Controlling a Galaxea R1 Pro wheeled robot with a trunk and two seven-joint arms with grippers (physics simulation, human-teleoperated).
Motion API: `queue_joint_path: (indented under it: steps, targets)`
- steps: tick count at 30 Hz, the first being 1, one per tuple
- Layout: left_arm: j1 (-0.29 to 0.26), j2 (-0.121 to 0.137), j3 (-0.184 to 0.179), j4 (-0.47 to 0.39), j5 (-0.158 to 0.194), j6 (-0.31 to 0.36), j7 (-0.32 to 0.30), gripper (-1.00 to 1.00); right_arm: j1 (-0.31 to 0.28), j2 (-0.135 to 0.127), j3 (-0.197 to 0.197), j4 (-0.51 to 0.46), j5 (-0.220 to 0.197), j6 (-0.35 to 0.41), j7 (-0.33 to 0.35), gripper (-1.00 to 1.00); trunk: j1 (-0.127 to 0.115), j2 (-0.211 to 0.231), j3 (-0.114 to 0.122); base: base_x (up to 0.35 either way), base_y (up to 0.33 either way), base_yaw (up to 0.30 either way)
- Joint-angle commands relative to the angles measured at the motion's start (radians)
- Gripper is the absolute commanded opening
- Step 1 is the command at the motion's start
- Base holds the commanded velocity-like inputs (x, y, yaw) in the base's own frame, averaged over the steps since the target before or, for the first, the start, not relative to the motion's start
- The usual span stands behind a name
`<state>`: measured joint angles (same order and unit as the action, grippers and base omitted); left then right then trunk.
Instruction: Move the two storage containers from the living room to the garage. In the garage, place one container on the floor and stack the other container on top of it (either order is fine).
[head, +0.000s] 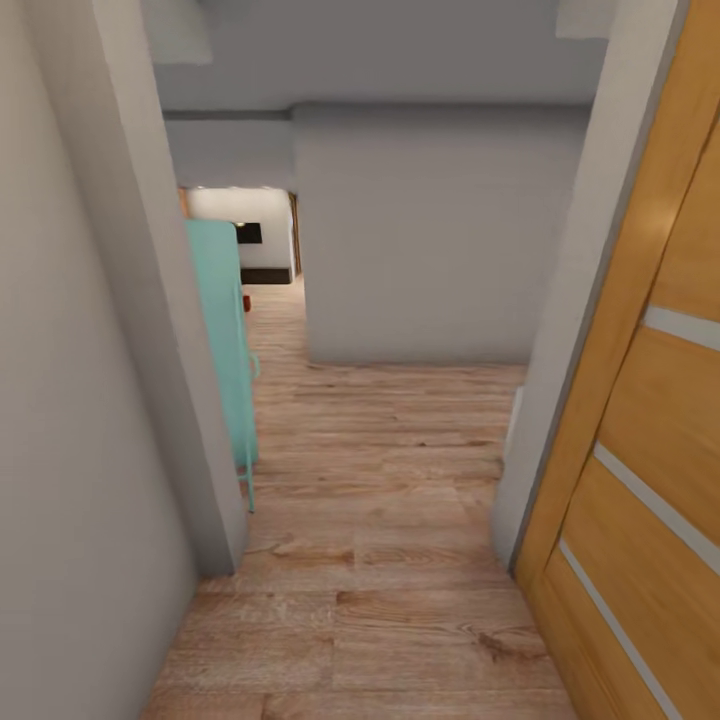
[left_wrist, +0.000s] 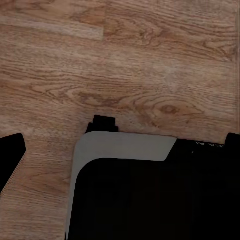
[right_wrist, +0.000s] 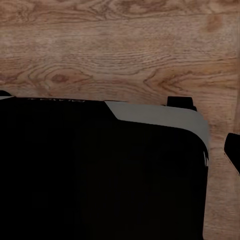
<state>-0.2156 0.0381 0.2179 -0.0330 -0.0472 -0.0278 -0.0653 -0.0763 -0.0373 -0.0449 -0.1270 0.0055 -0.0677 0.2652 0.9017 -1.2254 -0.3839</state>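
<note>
Head view: a hallway of light wood plank floor (head: 380, 500) runs between grey walls (head: 430, 240), with a wooden door (head: 650, 420) at right and a turquoise cabinet (head: 225, 340) at left. Storage containers: position undeterminable. Wrist views: robot base (left_wrist: 150, 195) above planks; hand state undeterminable.

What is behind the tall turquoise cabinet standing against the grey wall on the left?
Behind the tall turquoise cabinet, light wood plank flooring runs to a lit white-walled room. A small red object peeks out, mostly covered.

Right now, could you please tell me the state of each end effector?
Left end effector: cannot be told; the left wrist view shows wood floor and the robot's base.
Right end effector: cannot be told, for the same reason.
</note>
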Motion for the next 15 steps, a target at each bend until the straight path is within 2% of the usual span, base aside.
queue_joint_path:
  steps: [1, 15]
  targets:
    - [-0.001, 0.000, 0.008, 0.001, -0.005, -0.003, -0.004, 1.00, -0.001, 0.000, -0.005, 0.001, 0.001, -0.003, 0.005, 1.00, 0.001, -0.001, -0.001, 0.346, 0.000, 0.000]
    - [-0.001, 0.000, 0.008, 0.001, -0.005, -0.003, -0.004, 1.00, 0.000, -0.001, -0.005, 0.001, 0.001, -0.003, 0.005, 1.00, 0.001, -0.001, -0.001, 0.345, 0.000, -0.047]
